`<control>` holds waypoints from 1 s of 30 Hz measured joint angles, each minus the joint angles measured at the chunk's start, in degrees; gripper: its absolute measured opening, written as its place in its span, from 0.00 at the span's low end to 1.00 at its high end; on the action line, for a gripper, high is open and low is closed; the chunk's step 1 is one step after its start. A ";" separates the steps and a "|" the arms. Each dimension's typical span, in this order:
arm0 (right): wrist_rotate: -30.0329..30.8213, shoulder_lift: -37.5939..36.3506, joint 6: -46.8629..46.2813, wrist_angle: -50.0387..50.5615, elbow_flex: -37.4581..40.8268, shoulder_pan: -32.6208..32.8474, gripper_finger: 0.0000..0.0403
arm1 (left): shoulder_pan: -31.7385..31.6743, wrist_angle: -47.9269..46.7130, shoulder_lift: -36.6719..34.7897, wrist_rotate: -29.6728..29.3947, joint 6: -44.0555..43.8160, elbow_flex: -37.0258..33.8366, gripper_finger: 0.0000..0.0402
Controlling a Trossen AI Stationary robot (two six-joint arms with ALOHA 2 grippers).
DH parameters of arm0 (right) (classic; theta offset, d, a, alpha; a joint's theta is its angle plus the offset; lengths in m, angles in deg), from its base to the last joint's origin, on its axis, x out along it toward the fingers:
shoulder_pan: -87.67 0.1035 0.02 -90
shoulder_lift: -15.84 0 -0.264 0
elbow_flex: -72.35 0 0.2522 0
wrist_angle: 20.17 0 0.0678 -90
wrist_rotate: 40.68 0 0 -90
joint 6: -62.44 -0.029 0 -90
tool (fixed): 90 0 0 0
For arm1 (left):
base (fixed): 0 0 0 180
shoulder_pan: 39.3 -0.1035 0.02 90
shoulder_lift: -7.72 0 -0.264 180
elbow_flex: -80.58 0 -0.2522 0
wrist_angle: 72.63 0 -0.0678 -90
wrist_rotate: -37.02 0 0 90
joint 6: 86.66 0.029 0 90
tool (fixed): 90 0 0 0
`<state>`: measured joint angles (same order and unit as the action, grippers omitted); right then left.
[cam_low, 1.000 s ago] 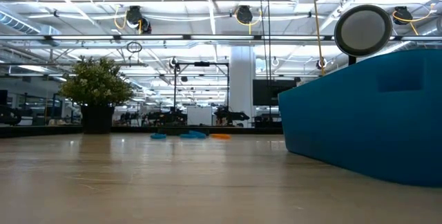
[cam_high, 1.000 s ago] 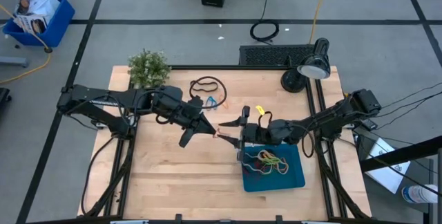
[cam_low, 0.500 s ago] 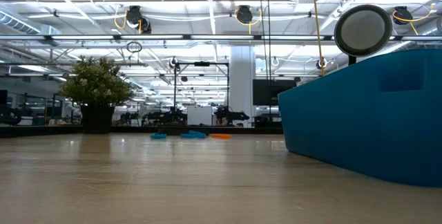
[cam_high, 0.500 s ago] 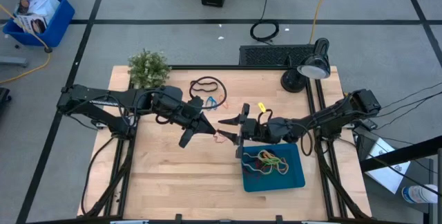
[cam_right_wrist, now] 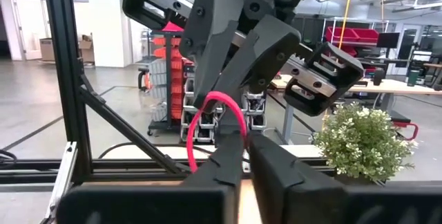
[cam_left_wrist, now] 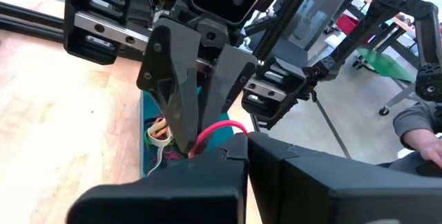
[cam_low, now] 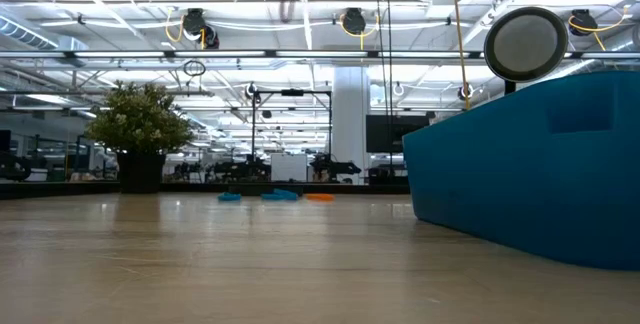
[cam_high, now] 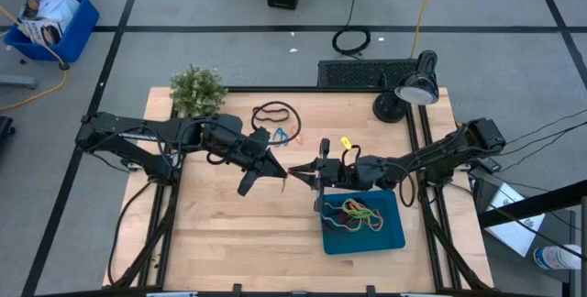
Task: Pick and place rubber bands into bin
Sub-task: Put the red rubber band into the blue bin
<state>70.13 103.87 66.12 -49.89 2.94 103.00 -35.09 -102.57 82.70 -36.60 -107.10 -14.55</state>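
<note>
Mid-table, left gripper and right gripper both pinch one red rubber band, tips nearly touching, just left of the bin. Risk: uncoordinated release snaps or drops it short of the bin.

A thin red rubber band arched as a slack loop in the air above the wooden table's middle, pinched at both ends. A tangle of green, yellow and red rubber bands lay inside the shallow teal-blue rectangular bin, which sat flat near the table's front right corner.
</note>
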 joint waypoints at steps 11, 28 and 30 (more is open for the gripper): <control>0.02 0.00 -0.02 -1.29 0.00 0.00 0.01 | -0.02 0.05 0.00 -3.24 0.79 -0.01 0.15; 0.30 -0.94 1.58 1.29 0.02 0.29 0.00 | -0.45 -3.43 -3.59 -1.39 2.86 0.02 0.44; 0.22 -2.40 1.59 5.51 0.05 1.00 0.00 | -0.58 -6.75 -5.12 -1.84 2.65 -0.04 0.44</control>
<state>70.36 101.47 67.71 -44.38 2.99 103.99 -35.67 -109.32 77.58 -38.44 -104.45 -14.60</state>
